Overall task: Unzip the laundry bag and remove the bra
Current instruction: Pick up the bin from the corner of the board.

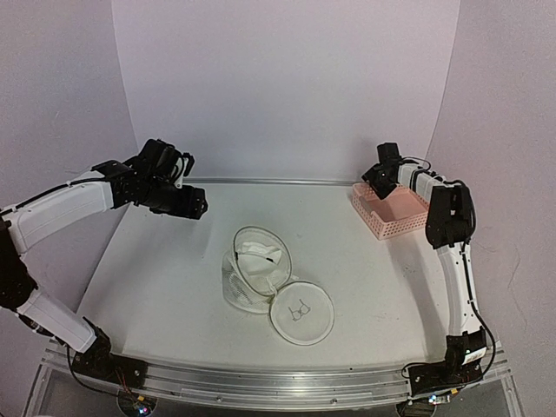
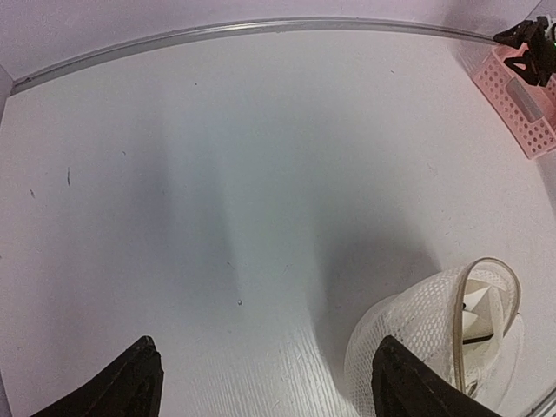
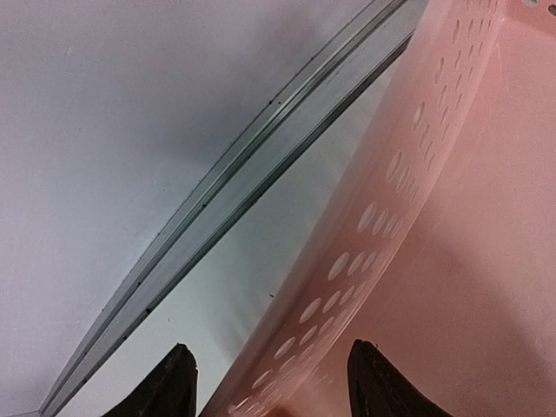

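The laundry bag [image 1: 248,287] lies unzipped at the table's middle, and its round flap [image 1: 301,313] with the black bra drawing is folded out flat. The bra [image 1: 259,254], white with a black strap, rests inside the bag's upright rim. In the left wrist view the laundry bag [image 2: 408,339] is at lower right, with the bra [image 2: 482,306] showing in its mouth. My left gripper [image 1: 196,207] [image 2: 265,347] hangs open above the table, left of the bag and holding nothing. My right gripper [image 1: 379,179] [image 3: 272,347] is open, its fingers straddling the pink basket's far left wall.
The pink lattice basket [image 1: 401,228] [image 2: 512,91] [image 3: 452,217] stands at the back right, beside the metal rail [image 1: 278,182] [image 3: 217,200] along the table's far edge. Purple walls close in the table on three sides.
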Robot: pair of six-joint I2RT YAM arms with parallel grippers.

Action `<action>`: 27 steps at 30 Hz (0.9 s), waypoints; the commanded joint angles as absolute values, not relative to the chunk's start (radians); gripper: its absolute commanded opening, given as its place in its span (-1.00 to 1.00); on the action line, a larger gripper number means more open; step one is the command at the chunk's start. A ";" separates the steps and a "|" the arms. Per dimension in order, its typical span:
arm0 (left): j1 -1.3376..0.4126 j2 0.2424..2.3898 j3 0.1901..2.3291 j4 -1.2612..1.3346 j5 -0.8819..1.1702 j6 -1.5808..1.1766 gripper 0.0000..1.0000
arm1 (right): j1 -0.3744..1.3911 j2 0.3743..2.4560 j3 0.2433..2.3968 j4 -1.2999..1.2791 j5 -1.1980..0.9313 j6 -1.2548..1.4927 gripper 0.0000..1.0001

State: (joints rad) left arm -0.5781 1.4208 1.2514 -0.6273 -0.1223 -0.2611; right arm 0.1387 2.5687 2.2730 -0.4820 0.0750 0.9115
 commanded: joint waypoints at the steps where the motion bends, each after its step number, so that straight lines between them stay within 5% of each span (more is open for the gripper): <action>1: -0.566 1.425 1.258 -0.595 -0.108 -0.261 0.67 | 0.138 2.562 2.271 -0.425 0.037 0.930 0.16; 16: -0.563 1.404 1.258 -0.596 -0.110 -0.259 0.67 | 0.140 2.411 1.996 -0.302 -0.048 0.943 -0.69; 27: -0.562 1.386 1.256 -0.594 -0.107 -0.261 0.67 | 0.156 2.253 1.760 -0.209 -0.098 0.944 -1.00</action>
State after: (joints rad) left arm -0.5674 1.4265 1.2514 -0.6270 -0.1074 -0.2611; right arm 0.1471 2.3447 1.8465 -0.2443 -0.0574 0.9360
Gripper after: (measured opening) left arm 0.834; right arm 0.138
